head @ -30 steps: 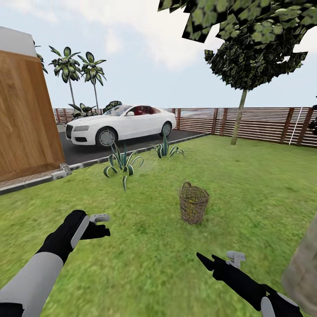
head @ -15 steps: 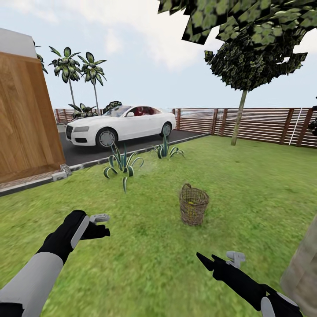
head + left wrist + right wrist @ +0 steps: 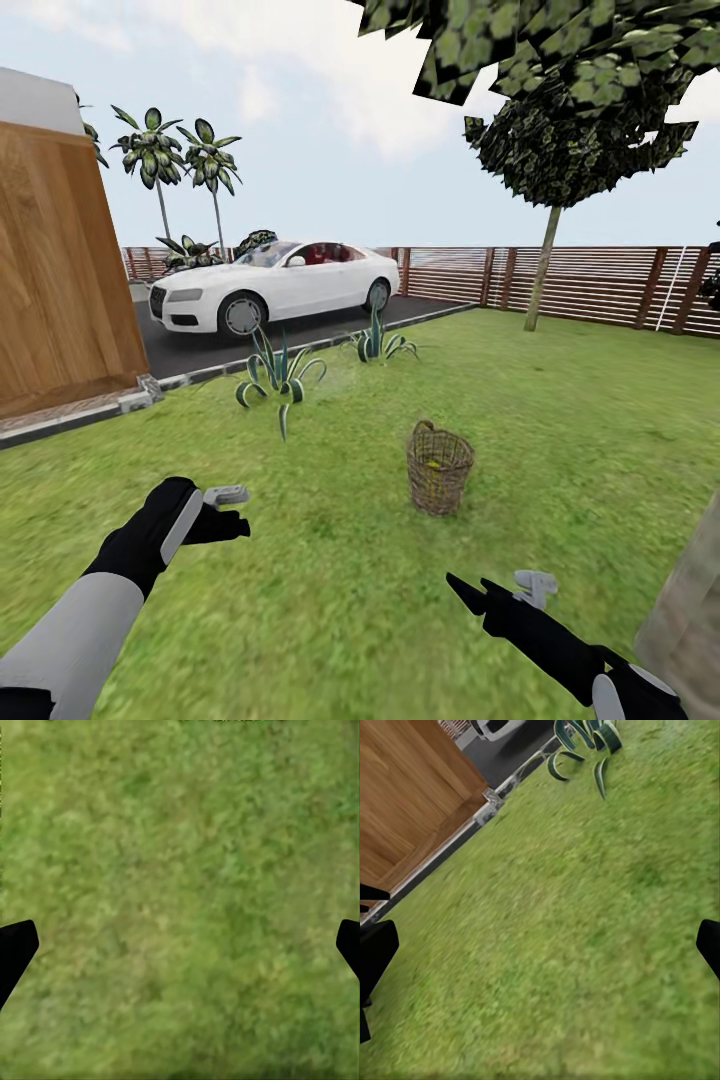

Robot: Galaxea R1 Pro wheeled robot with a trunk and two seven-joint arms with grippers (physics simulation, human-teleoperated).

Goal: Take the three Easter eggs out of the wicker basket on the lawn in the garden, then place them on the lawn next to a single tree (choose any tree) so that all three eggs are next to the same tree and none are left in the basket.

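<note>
As seen, wicker basket (image 3: 439,468) stands upright, mouth skyward.

Mottled green grass (image 3: 577,945) fills most of the right wrist view. Two black fingertips (image 3: 375,949) of the right gripper (image 3: 540,945) sit at opposite edges, spread wide with nothing between them. A wooden wall (image 3: 412,795) rises beyond a grey kerb (image 3: 472,821); a spiky plant (image 3: 585,750) grows near dark paving (image 3: 514,757).
</note>
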